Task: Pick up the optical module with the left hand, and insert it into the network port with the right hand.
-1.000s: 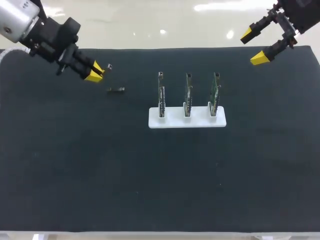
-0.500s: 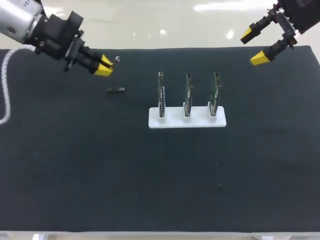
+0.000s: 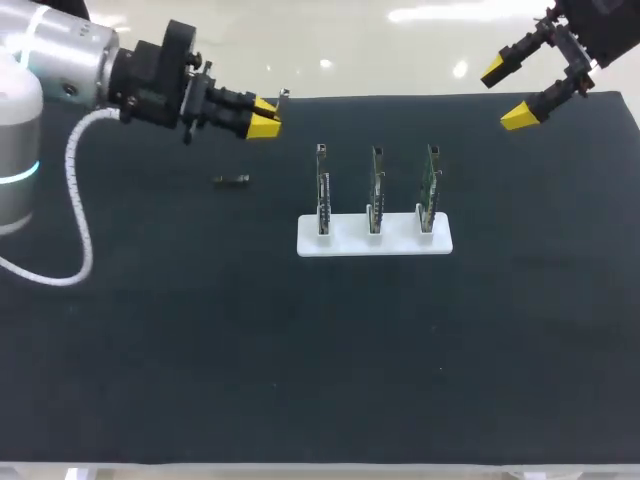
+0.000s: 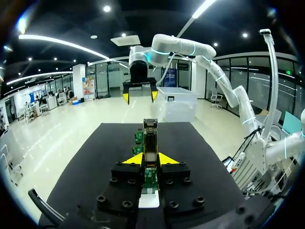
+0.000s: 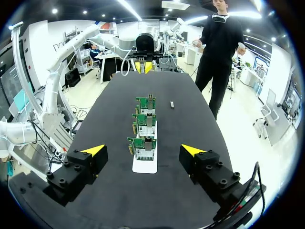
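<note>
The left gripper (image 3: 264, 115) is pinched on a slim, silvery-and-dark optical module (image 4: 150, 136), one yellow fingertip on each side. It hangs above the far left part of the black-covered table (image 3: 200, 350), clear of the surface. The right gripper (image 3: 507, 93) hovers over the far right corner with its fingers spread wide and nothing between them.

Judging by this, the first part of the task looks done: the module is off the table and in the left grip. What is left appears to be the whole second half, that is, getting the module across to the right gripper and then pushing it into a network port. No port looks filled yet, though they are too small here to be sure.

The module sits between the left fingers and sticks out ahead of the yellow tips. In the left wrist view it lines up with the three upright green circuit boards (image 3: 374, 190), which stand in a row on a white slotted base (image 3: 374, 240) near the table's middle. The right gripper is well apart from the module, with the row of boards between them.

A small dark metal piece (image 3: 232, 180) lies flat on the table below the left gripper, touching nothing; I cannot tell what it is.
</note>
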